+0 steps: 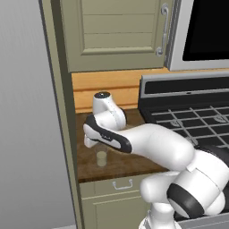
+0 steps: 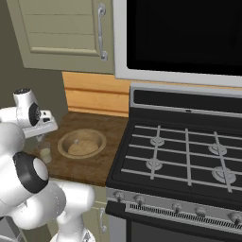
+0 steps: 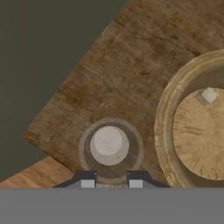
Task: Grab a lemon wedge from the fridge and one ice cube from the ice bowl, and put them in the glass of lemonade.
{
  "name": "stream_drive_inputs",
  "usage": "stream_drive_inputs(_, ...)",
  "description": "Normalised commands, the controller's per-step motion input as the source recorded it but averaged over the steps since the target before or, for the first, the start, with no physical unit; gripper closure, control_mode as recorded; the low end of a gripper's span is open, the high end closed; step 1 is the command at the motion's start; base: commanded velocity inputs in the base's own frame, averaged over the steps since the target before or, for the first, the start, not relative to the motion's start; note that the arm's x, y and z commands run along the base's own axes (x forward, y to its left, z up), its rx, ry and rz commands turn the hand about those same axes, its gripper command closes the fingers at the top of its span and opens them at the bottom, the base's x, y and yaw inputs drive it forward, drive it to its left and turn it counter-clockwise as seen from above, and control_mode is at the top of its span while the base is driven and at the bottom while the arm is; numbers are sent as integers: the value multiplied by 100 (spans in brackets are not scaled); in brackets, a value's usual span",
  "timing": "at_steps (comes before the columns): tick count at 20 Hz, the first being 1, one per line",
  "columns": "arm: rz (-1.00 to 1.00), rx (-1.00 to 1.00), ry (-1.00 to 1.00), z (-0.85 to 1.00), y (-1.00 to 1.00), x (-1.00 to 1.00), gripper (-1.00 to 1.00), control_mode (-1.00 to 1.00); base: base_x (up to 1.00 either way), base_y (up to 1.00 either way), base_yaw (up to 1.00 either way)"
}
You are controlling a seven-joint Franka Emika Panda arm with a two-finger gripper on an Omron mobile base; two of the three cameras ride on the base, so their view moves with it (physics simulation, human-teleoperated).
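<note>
You get flat, even rendered light with no glare. Around the ice bowl (image 2: 81, 142) the wooden counter (image 2: 90, 165) shows only faint soft shadow. The wall left of the counter reads dim. Every view looks soft and low-resolution, edges undistorted.

The ice bowl (image 3: 175, 131) is cut off by the hand view's right edge, and the arm hides the upper part of the glass of lemonade (image 1: 101, 158).

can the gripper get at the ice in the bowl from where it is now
Probably yes: the gripper hangs above the glass, the bowl sits right beside it, open-topped, and nothing covers the ice cube.
</note>
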Motion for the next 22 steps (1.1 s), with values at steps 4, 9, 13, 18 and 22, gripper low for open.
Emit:
stream_drive_inputs(4,0,0,0,-25,0,5,100,-100,0,0,0)
stream_drive_inputs(9,0,0,0,-1,0,0,100,-100,0,0,0)
stream_drive_inputs(13,0,0,0,0,0,11,100,-100,0,0,0)
stream_drive_inputs(18,0,0,1,0,0,13,100,-100,0,0,0)
stream_drive_inputs(22,0,0,0,-12,7,0,100,-100,0,0,0)
